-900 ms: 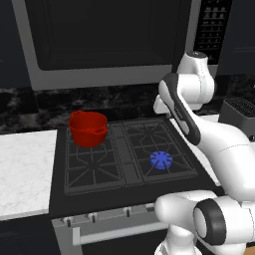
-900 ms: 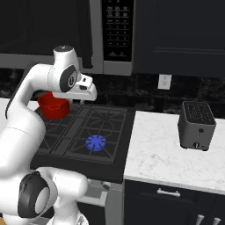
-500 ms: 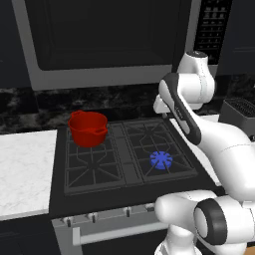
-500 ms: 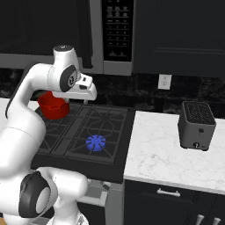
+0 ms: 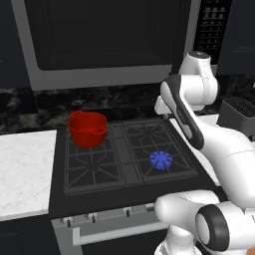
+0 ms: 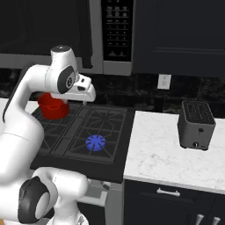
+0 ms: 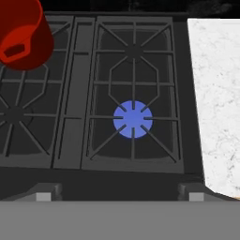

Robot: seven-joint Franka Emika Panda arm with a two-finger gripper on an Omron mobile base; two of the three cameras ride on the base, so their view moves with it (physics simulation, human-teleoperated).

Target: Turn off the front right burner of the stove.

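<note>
Below my fingers (image 7: 120, 193) the stove (image 5: 74, 196) carries matt black grates that look like rough cast iron, and the front right burner (image 7: 133, 119) shows a flat blue disc. The red pot (image 5: 87, 128) looks smooth and faintly glossy, perhaps enamel. The table (image 6: 162, 154) is white veined marble, polished. The toaster (image 6: 196, 125) seems brushed grey metal

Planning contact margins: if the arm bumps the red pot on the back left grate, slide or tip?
The red pot looks squat and wide, so tipping seems unlikely. It sits on ridged stove grates, so it would probably catch rather than slide freely.
</note>
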